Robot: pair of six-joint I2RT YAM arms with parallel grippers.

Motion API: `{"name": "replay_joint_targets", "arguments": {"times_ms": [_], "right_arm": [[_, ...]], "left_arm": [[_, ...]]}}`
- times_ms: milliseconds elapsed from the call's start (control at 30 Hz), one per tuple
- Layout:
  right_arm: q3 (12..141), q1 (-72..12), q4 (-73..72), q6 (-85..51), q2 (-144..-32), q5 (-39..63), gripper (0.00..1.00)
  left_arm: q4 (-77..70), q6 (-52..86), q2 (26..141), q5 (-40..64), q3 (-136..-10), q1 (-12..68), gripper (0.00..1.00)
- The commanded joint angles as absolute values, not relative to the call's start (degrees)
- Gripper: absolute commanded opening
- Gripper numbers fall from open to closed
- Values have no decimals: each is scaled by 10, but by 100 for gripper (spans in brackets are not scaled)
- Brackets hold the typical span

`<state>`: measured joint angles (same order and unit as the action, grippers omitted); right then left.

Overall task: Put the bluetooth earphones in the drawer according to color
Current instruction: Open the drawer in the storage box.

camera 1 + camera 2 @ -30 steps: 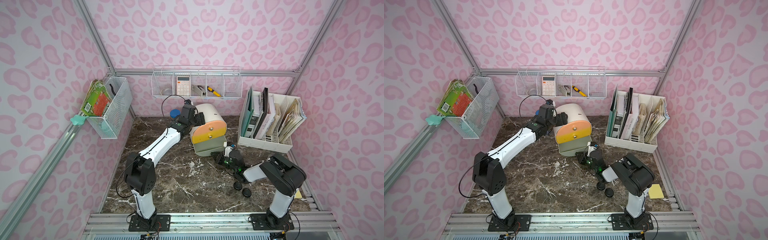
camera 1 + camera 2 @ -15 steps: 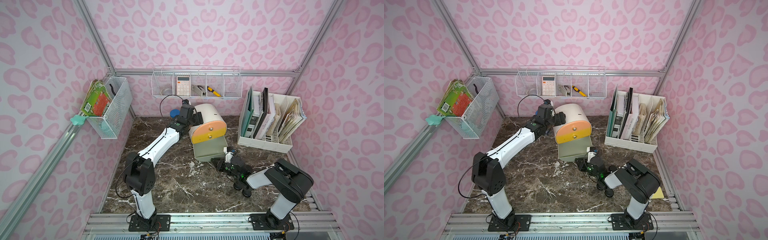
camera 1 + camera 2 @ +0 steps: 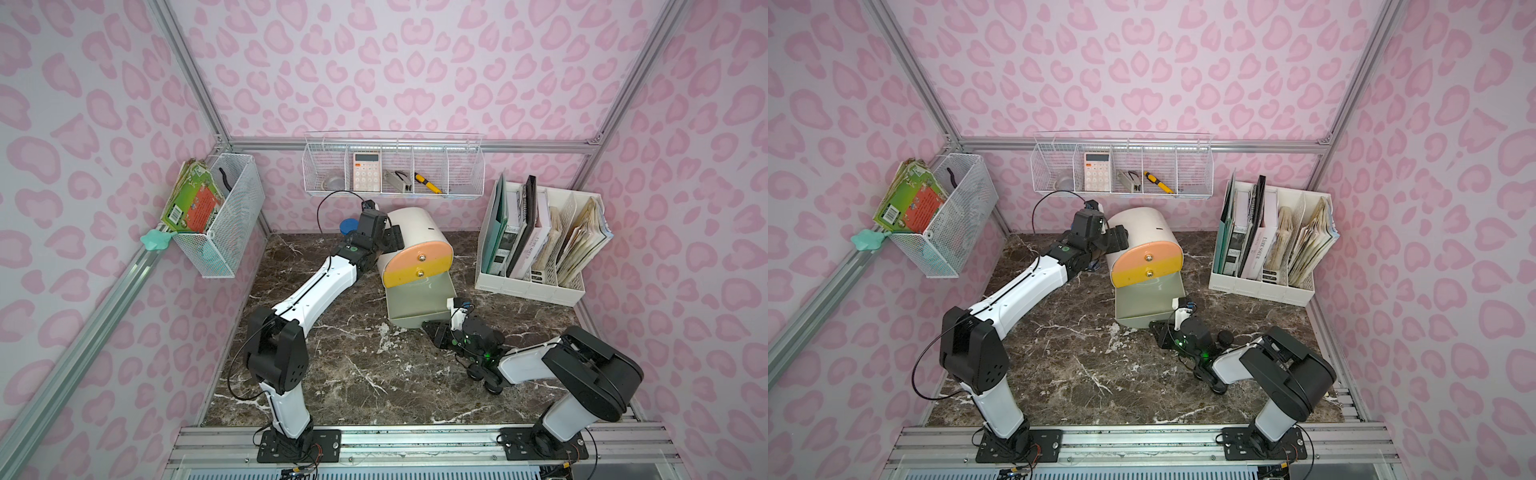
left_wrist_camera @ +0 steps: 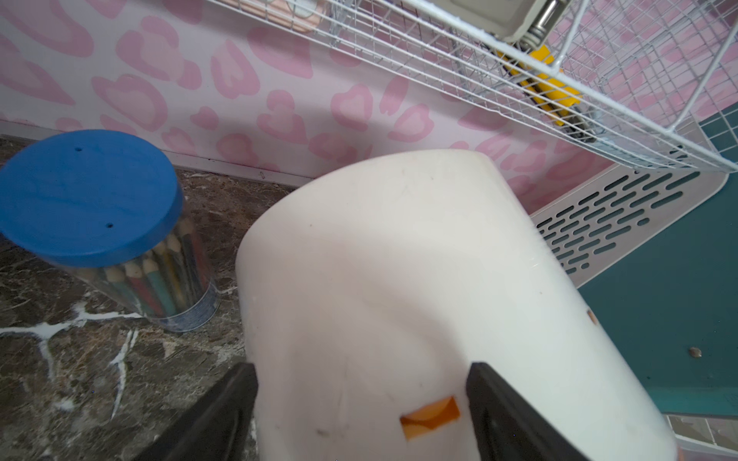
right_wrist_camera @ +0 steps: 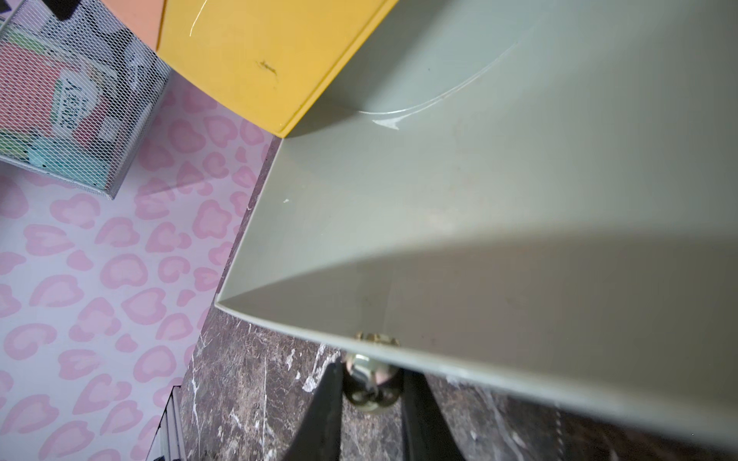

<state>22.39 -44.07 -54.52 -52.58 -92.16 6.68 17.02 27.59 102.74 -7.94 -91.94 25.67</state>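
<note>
Room: pink blotchy-print walls [image 3: 415,62], aluminium frame [image 3: 407,145].
Surface: dark white-veined marble tabletop [image 3: 374,374].
Drawer: white barrel-shaped cabinet [image 3: 415,224] mid-frame, grey-green bottom drawer [image 3: 415,303] pulled out.
Earphones: small black round cases [image 3: 494,387], lower right.
Left gripper [image 4: 359,399]: clamped across cabinet's back.
Right gripper [image 5: 371,399]: hugging drawer's metal knob [image 5: 369,383], squeeze unclear tbh.

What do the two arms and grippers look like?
Both the left arm and right arm have white links and black joint housings. A thin black cable loops off the left wrist, which carries a green dot; green lights glow on the right wrist. The left gripper and right gripper have black tapered fingers.
</note>
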Motion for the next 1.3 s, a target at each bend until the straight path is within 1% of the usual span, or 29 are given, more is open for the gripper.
{"name": "replay_joint_targets", "arguments": {"times_ms": [0, 233, 500, 567, 600, 700, 733, 767, 800, 967, 1067, 1167, 1267], "right_arm": [[223, -444, -550, -498, -907, 74, 36], [214, -448, -522, -481, -861, 67, 53], [203, -453, -457, -453, -792, 49, 63], [200, -454, -434, -444, -771, 41, 68], [200, -453, -419, -438, -761, 37, 72], [207, -453, -368, -416, -732, 30, 81], [210, -453, -349, -410, -722, 25, 87], [212, -453, -330, -404, -713, 19, 95], [215, -453, -313, -399, -706, 14, 98], [239, -453, -210, -378, -678, -16, 98], [238, -447, -173, -393, -663, -39, 98], [246, -423, -133, -395, -658, -37, 98], [250, -395, -111, -369, -658, -5, 98]], "left_arm": [[296, 263, 1017, -39, -912, 257, 87], [297, 276, 961, -5, -888, 258, 89], [294, 299, 875, 7, -819, 262, 89], [290, 304, 850, 10, -793, 264, 90], [290, 306, 838, 10, -782, 264, 90], [290, 312, 800, 6, -739, 267, 90], [288, 316, 786, 1, -720, 268, 90], [284, 323, 770, -1, -700, 269, 90], [278, 326, 757, -2, -681, 269, 90], [219, 342, 687, -1, -563, 272, 90], [186, 343, 674, 12, -516, 272, 90], [149, 333, 674, 30, -474, 273, 90], [107, 323, 686, 51, -446, 274, 90]]}}
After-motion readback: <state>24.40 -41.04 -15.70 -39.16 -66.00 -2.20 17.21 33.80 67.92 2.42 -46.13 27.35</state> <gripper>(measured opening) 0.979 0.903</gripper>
